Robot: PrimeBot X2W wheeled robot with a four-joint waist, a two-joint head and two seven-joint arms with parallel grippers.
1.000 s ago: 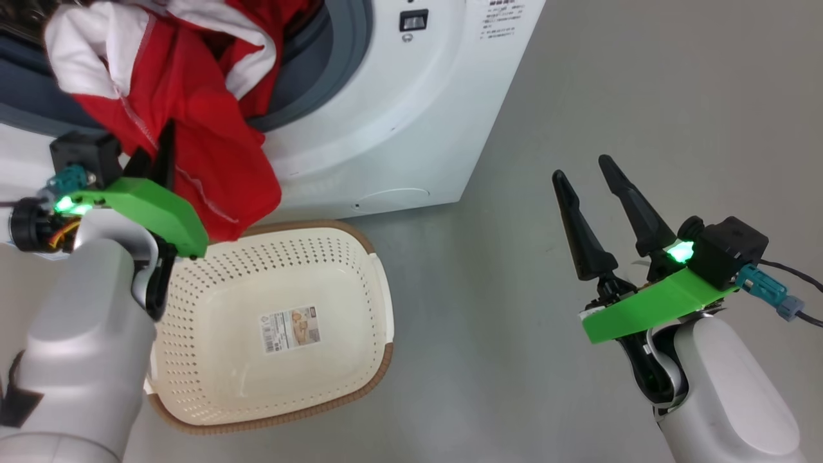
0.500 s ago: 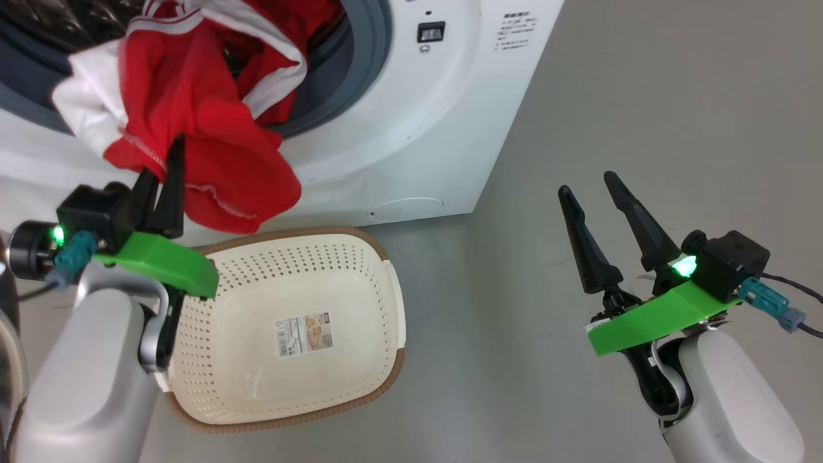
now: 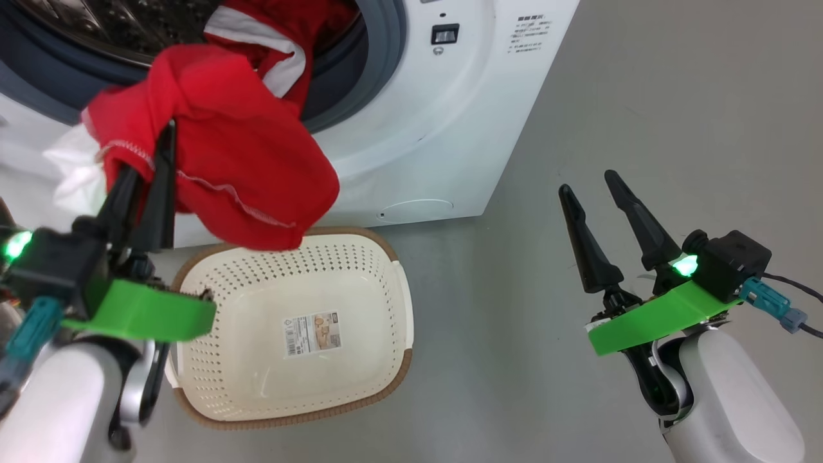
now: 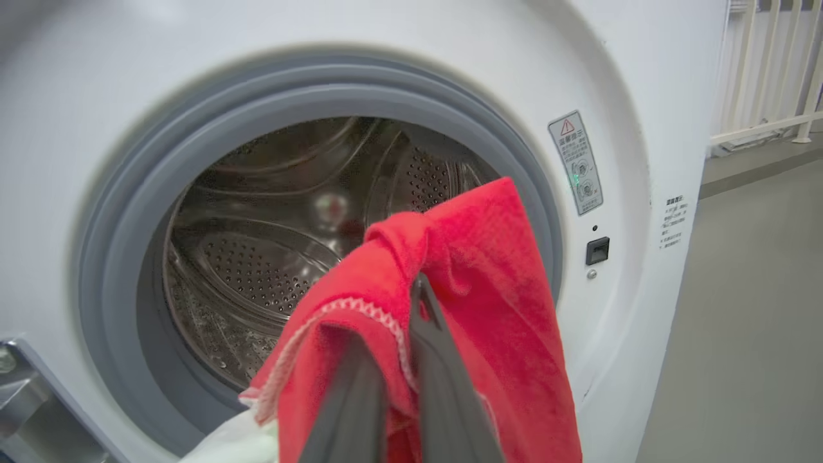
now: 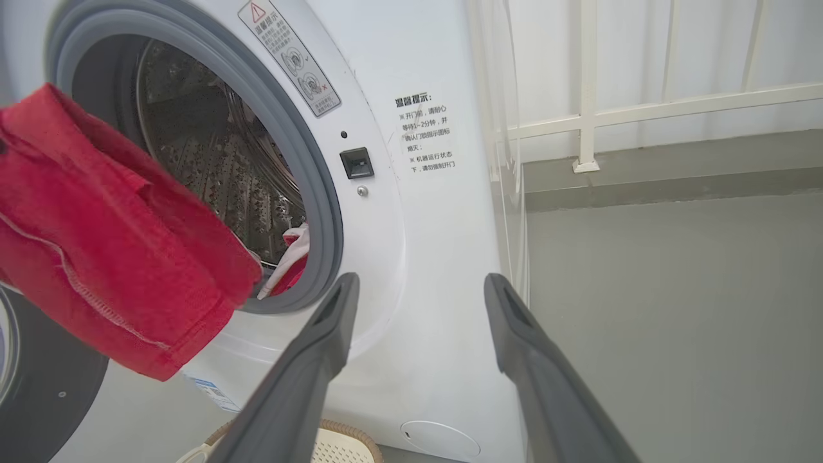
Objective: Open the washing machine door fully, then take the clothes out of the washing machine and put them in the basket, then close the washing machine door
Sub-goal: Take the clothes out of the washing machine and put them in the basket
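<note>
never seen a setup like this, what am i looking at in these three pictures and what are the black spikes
It is a wheeled robot with two arms unloading a washer. One picture comes from a camera on its head, looking down. The other two come from cameras on its wrists, each looking along that arm's own fingers.

The black spikes are the fingers of its grasping tools. The left tool is shut on a red garment, which hangs from its fingers in front of the drum opening; the left wrist picture shows the same cloth pinched between the fingers. More red and white cloth is in the drum mouth. The right tool is open, holds nothing and hangs off to the side.

On the grey floor, in front of the washer, stands a cream basket with nothing in it but a paper label.
</note>
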